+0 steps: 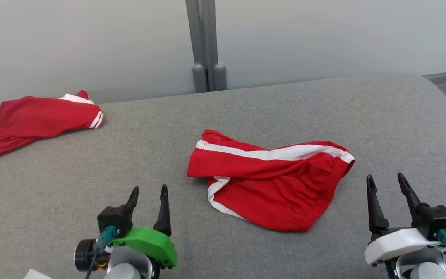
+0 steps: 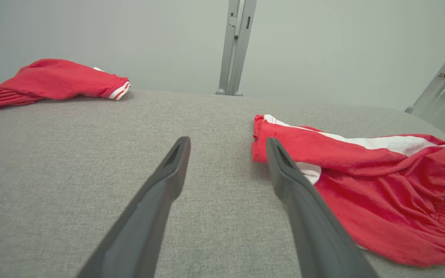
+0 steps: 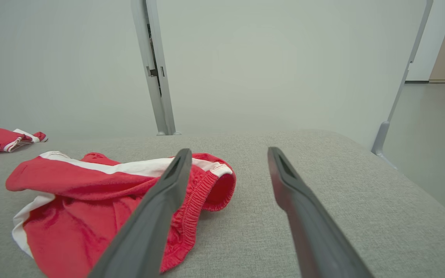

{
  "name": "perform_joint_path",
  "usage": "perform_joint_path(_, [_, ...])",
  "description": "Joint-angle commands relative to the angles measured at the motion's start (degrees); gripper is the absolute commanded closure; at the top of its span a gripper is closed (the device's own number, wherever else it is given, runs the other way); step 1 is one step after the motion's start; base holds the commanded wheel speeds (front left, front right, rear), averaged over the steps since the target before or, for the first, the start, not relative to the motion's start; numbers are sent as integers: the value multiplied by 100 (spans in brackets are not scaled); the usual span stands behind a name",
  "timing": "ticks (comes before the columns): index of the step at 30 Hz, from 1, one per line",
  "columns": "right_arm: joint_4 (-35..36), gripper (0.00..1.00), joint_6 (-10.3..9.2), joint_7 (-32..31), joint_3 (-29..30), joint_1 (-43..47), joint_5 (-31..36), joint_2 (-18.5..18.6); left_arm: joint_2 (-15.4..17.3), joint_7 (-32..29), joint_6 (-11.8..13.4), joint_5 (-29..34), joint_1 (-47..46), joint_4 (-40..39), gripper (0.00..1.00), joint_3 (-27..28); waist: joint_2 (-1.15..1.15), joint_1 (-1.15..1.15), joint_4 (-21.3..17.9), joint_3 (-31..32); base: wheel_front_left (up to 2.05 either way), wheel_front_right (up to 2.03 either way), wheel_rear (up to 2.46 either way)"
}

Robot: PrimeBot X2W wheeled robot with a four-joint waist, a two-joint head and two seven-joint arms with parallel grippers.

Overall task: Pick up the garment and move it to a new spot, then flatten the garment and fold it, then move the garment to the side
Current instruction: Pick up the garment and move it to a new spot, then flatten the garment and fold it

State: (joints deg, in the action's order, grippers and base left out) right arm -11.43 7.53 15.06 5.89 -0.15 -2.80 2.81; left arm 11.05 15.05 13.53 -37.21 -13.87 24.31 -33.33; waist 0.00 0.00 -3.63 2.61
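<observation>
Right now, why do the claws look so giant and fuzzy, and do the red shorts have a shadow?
Left wrist view: the left claw sits close to a wide lens, so it looks huge and soft low down. Right wrist view: same for the right claw. Head view: even light, faint shadow beside the red shorts.

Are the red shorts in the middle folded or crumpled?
Crumpled: the red shorts lie bunched and wrinkled, one leg overlapping the other.

So the left arm (image 1: 145,242) sits low with a green wrist cover, the right arm (image 1: 397,242) low with a white one. Both sets of jaws gape wide, dark fingers (image 1: 163,211) pointing forward, gripping nothing.
</observation>
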Motion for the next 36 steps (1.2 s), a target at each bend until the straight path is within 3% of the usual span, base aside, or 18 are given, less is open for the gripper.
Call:
perform_joint_path(1, [-18,0,-8,18,-1,106,-33,15,-29,18,-38,147,231,-116,0,161,0,0,119,104,0,0,0])
perform_joint_path(9, [-117,0,-8,18,-140,287,-232,15,-263,19,-296,720,1107,-648,0,1066,0,0,235,167,0,0,0])
perform_joint_path(16, [-175,0,-8,18,-269,335,-279,13,-436,18,-491,1092,1423,-657,0,1578,0,0,226,154,0,0,0])
perform_joint_path(36, [-259,0,-8,18,-468,187,-303,15,-745,19,-913,1600,1185,-369,0,1977,0,0,198,63,0,0,0])
